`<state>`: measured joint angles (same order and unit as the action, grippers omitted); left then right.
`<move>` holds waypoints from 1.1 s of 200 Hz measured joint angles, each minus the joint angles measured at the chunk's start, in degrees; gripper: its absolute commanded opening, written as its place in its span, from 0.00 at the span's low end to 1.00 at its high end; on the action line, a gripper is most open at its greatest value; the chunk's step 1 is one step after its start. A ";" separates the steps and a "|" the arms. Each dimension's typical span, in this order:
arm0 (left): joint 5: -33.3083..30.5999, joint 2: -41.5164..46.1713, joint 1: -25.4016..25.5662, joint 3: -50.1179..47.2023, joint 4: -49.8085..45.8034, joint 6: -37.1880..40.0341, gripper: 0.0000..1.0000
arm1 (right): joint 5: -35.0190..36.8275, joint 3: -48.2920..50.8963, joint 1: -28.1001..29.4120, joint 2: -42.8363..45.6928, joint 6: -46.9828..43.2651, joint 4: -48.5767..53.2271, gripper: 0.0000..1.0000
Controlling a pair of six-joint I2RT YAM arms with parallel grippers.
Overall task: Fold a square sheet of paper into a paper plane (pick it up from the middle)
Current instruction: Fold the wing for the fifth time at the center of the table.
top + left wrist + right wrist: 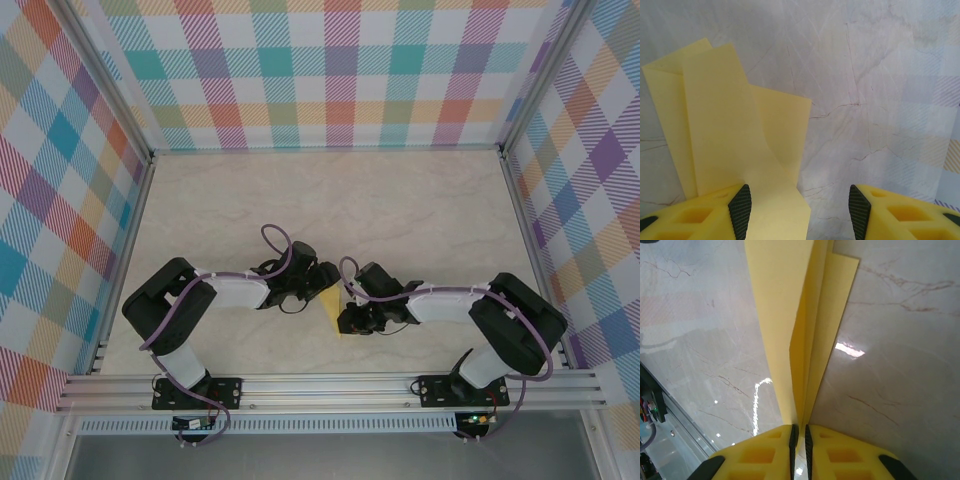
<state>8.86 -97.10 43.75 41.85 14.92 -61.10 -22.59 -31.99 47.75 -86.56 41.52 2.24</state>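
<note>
Folded yellow paper (782, 315) is between the slightly open fingers of the right gripper (799, 437) near the table's (900, 365) front middle, while the left gripper (800, 207) is seen half open, nothing gripped, paper touching one finger.

A robotics lab test cell: a marble-look counter (400, 200) boxed on three sides by pastel plaid backdrop walls (330, 70), with aluminium extrusion rail (330, 385) along its near edge, where the left arm (190, 300) and right arm (505, 315) are bolted.
</note>
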 measured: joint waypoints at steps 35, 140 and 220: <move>0.00 0.00 0.00 0.11 -0.22 0.00 0.57 | -0.39 -1.22 -0.20 -1.40 -0.37 1.62 0.13; -0.15 0.11 0.00 0.11 -0.57 0.02 0.57 | 3.06 -1.49 -0.72 7.91 2.75 1.49 0.14; -0.55 0.48 0.02 0.09 -1.42 0.02 0.57 | -5.95 2.23 -2.58 -5.01 14.69 -21.16 0.06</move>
<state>8.32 -96.62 43.77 41.93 13.50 -61.08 -28.53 -29.76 45.17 -91.57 56.21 -18.92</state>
